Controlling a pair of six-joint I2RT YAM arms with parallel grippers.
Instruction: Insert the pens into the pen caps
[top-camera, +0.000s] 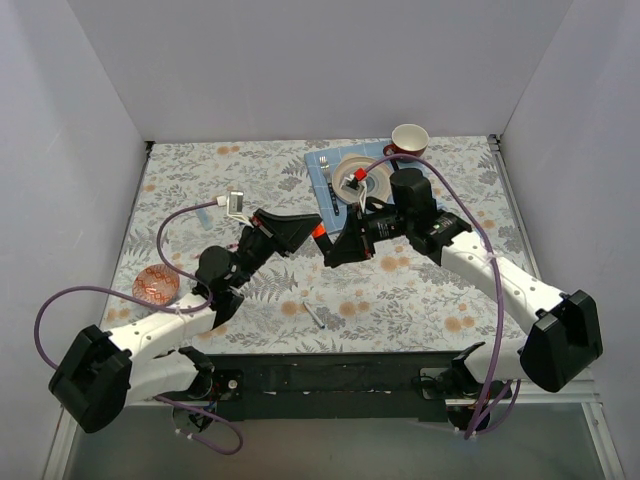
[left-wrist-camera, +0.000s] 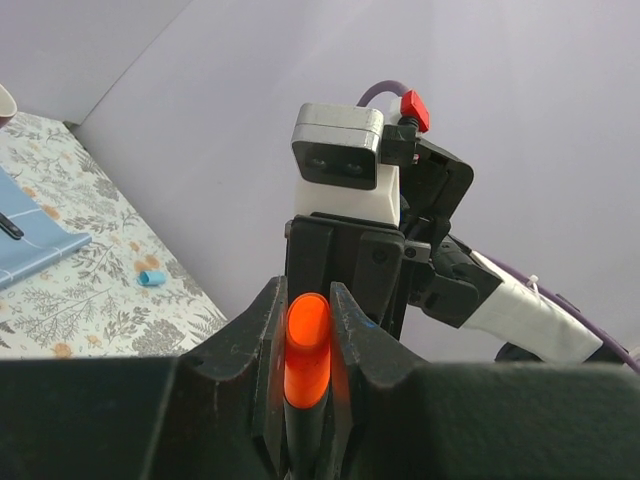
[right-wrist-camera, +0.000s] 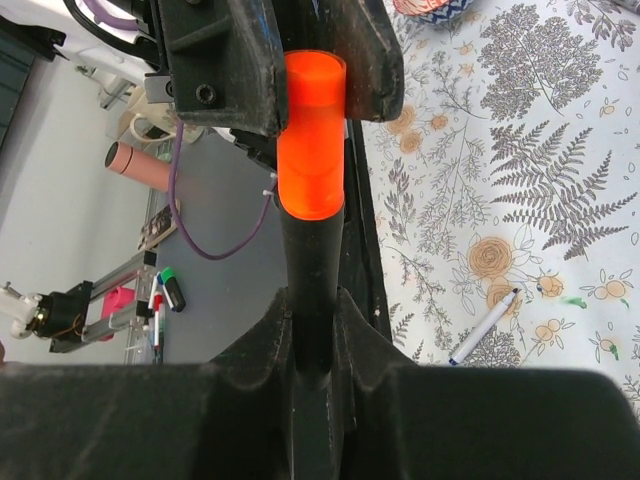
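Note:
The short black marker (right-wrist-camera: 308, 250) is held in the air between both grippers, over the middle of the mat. My right gripper (right-wrist-camera: 310, 312) is shut on its black body. My left gripper (left-wrist-camera: 307, 312) is shut on the bright orange cap (left-wrist-camera: 307, 345), which sits on the marker's end (right-wrist-camera: 311, 135). From above, the two grippers meet tip to tip, left (top-camera: 303, 232) and right (top-camera: 333, 250), with the orange cap (top-camera: 318, 231) between them. A thin white-grey pen with a blue end (top-camera: 315, 315) lies on the mat, also in the right wrist view (right-wrist-camera: 487, 327). A light-blue cap (left-wrist-camera: 151, 277) lies on the mat.
A red cup (top-camera: 408, 140) stands at the back right beside a blue napkin (top-camera: 322, 190) bearing a plate (top-camera: 362, 180) and a fork (top-camera: 327, 168). A patterned bowl (top-camera: 156, 284) sits at the left edge. A small white object (top-camera: 235, 203) lies at the back left.

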